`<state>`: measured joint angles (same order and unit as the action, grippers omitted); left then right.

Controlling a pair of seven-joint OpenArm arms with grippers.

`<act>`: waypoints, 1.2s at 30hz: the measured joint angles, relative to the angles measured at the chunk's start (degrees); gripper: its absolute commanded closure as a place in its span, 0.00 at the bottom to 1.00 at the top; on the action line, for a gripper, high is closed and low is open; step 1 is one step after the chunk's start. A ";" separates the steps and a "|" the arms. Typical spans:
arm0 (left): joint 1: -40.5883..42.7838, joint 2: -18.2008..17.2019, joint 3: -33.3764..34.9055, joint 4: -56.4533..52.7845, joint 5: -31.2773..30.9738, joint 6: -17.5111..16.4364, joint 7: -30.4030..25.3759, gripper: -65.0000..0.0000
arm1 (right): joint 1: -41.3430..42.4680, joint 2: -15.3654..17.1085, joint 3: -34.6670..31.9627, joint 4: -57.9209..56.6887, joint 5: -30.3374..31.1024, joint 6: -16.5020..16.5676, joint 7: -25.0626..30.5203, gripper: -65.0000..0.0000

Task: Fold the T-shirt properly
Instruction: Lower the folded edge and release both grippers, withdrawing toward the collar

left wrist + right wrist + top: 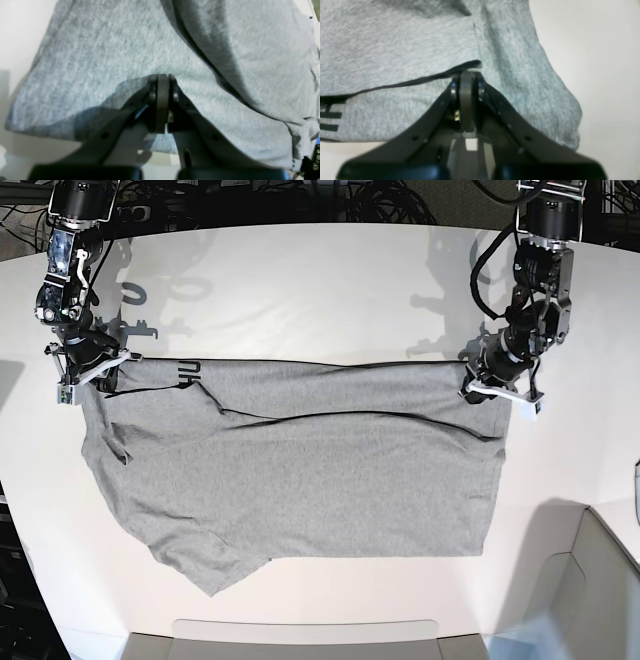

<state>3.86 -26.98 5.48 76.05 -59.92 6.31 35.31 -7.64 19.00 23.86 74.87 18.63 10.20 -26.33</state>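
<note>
One T-shirt (300,480), one white table (320,280), two robot arms, left (540,280) and right (70,270)

Both arms are black, hung with looping black cables. Left gripper (162,77) and right gripper (467,75) have dark, screw-studded tapering fingers; grey pads.

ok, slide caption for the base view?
Both hands, left hand and right hand, shut on the T-shirt top corners.
</note>
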 measured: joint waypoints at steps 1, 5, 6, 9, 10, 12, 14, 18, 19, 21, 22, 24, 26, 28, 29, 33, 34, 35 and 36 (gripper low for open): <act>1.11 -0.70 0.00 1.25 0.70 0.39 0.26 1.00 | -0.57 0.00 0.00 0.61 -0.04 0.09 -0.02 0.95; 4.94 -3.65 0.04 6.19 1.42 0.98 4.17 1.00 | -4.17 0.52 0.00 3.91 0.17 0.09 -0.22 0.95; 5.42 -4.35 0.04 6.86 1.44 1.01 5.92 1.00 | -5.05 0.50 0.02 4.79 -0.07 0.07 -0.22 0.95; 5.68 -5.46 0.02 7.45 1.42 1.22 9.73 1.00 | -7.58 0.52 0.04 6.99 -0.44 2.54 -0.39 0.95; 5.68 -5.55 0.02 7.50 1.46 1.31 10.10 1.00 | -8.17 0.52 0.07 7.48 -0.48 3.37 -0.35 0.95; 6.34 -5.55 0.00 7.61 1.66 1.38 10.75 1.00 | -8.74 0.70 0.70 7.96 -0.15 5.62 -2.10 0.95; 8.11 -6.49 0.02 8.55 1.44 0.98 10.80 1.00 | -8.61 0.35 3.96 8.02 0.90 9.64 -5.90 0.95; 13.60 -8.85 -0.28 12.04 0.87 0.48 10.47 1.00 | -8.85 -1.33 12.07 8.00 0.55 18.88 -10.95 0.95; 15.15 -9.53 -0.26 13.00 0.76 0.31 9.94 1.00 | -8.96 -1.92 13.88 8.00 0.66 20.79 -11.47 0.95; 17.92 -10.43 -0.26 14.29 0.42 0.07 7.76 1.00 | -9.27 -2.19 16.33 7.91 -0.13 24.13 -12.31 0.95; 19.23 -10.93 -0.26 14.91 0.37 -0.13 6.78 1.00 | -9.62 -2.21 17.18 7.93 -1.09 24.98 -12.24 0.95; 22.08 -12.02 -0.26 16.00 0.26 -0.28 5.38 1.00 | -10.03 -2.62 18.62 8.33 -3.74 26.82 -11.43 0.95; 24.70 -12.39 -0.39 16.50 -0.11 -1.01 2.95 1.00 | -10.32 -3.76 20.09 9.42 -6.54 28.28 -11.34 0.95; 27.28 -12.63 -0.44 16.87 -0.11 -1.60 -0.55 1.00 | -11.21 -5.70 21.92 11.06 -8.68 29.11 -10.99 0.95; 28.59 -13.09 -0.48 16.92 -0.15 -1.92 -1.92 1.00 | -11.50 -6.73 22.91 11.85 -9.66 29.11 -10.84 0.95; 34.34 -13.79 -0.59 17.29 -0.28 -3.30 -9.55 1.00 | -11.02 -11.74 27.74 15.13 -15.61 29.11 -11.28 0.95; 34.99 -13.79 -0.59 17.29 -0.20 -3.43 -10.34 1.00 | -10.49 -12.87 28.72 15.89 -17.20 29.11 -11.50 0.95; 35.28 -13.97 -0.59 17.31 -0.11 -3.43 -10.84 1.00 | -9.92 -13.79 29.44 16.63 -18.45 29.11 -12.11 0.95; 35.41 -14.19 -0.57 17.33 -0.09 -3.43 -11.21 1.00 | -9.29 -14.64 30.23 17.46 -19.93 29.14 -12.72 0.95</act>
<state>39.27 -41.17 4.91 93.38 -60.01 2.87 24.10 -16.93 4.36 54.08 92.33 -1.30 39.33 -39.05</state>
